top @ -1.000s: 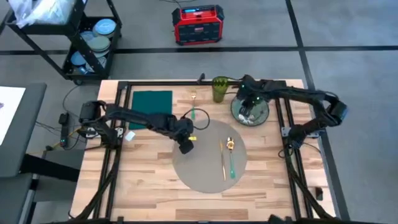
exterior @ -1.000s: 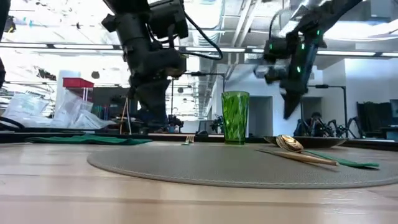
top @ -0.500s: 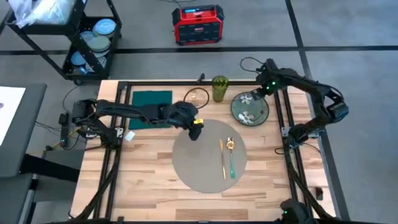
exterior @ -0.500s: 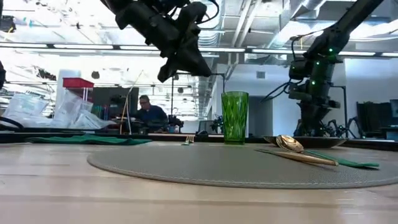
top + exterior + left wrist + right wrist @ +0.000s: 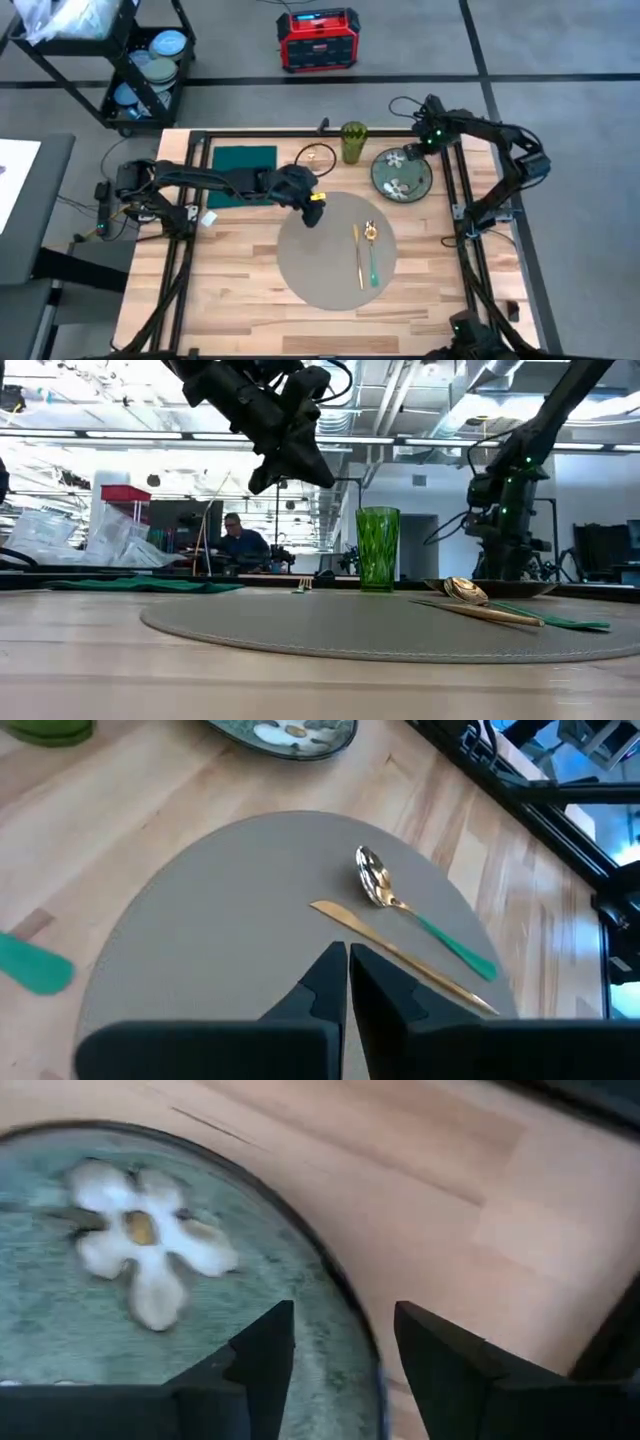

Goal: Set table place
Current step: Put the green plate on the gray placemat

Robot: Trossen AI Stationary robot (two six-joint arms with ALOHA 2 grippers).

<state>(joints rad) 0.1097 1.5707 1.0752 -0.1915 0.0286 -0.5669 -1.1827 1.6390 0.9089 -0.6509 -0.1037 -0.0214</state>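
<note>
- The left gripper (image 5: 347,982) had its fingers pressed together on nothing; it hung above the far-left edge of the round grey placemat (image 5: 335,250), clear of the surface in the low view.
- Beyond those fingertips, on the placemat, lay a gold spoon with a green handle (image 5: 420,915) and a thin gold knife (image 5: 400,955), side by side and close together; farther out sat the rim of the floral plate (image 5: 290,735).
- The right gripper (image 5: 335,1350) held its fingers apart with nothing between them; it hovered over the outer rim of the grey-green floral plate (image 5: 120,1260), one finger over the plate and the other over bare wood.
- Judged from the high view, the task was partly done; spoon and knife rested on the placemat in the middle of the butcher-block table (image 5: 240,300); the plate (image 5: 401,175), the green glass (image 5: 353,141) and the dark green napkin (image 5: 243,161) stood off the placemat, along the far side of the table.
- A fork (image 5: 313,160) with a green handle lay on the wood between napkin and glass; it was partly covered by the left arm, so its full length could not be made out.
- The right wrist picture cut the plate off on several sides.
</note>
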